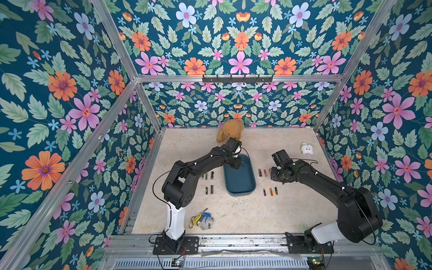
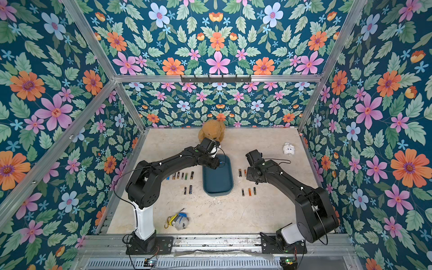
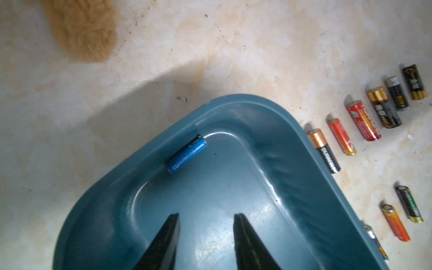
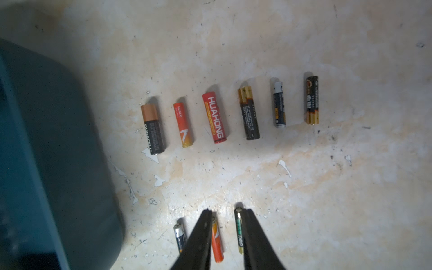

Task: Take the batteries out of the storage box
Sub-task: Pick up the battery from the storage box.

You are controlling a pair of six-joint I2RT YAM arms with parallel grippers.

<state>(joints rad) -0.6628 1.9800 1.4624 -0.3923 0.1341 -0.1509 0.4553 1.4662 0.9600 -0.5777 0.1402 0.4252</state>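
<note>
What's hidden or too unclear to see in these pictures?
Storage box: far end behind the left arm in both top views; both wrist views crop it.
Right claw: under its own wrist in both top views.
Batteries beside it: row partly covered by the right arm there.
Teddy bear: blurred and cropped in the left wrist view.

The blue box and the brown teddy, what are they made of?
The storage box looks like smooth, glossy plastic: light glints along its moulded curves. The teddy bear looks like soft plush fabric: fuzzy, matte fur.
</note>
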